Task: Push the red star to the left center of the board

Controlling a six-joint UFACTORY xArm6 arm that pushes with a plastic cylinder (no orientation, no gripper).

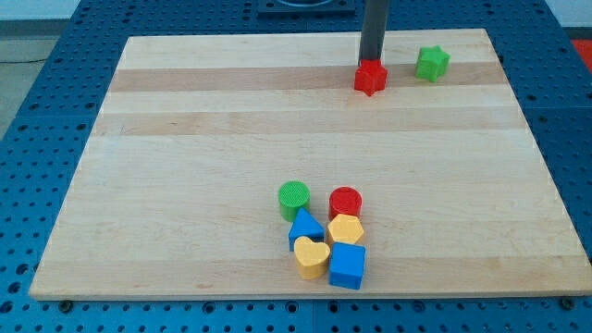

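The red star (pixel 370 79) lies near the view's top, right of the board's middle. My tip (pixel 372 61) stands right behind it, at its top edge, touching or nearly touching it. The dark rod rises straight up out of the view. A green star (pixel 431 63) lies to the red star's right, a short gap away.
A cluster sits near the view's bottom centre: a green cylinder (pixel 294 199), a red cylinder (pixel 345 202), a blue triangle (pixel 304 227), a yellow hexagon (pixel 346 229), a yellow heart (pixel 312 258) and a blue cube (pixel 348 265). The wooden board (pixel 185 166) lies on a blue perforated table.
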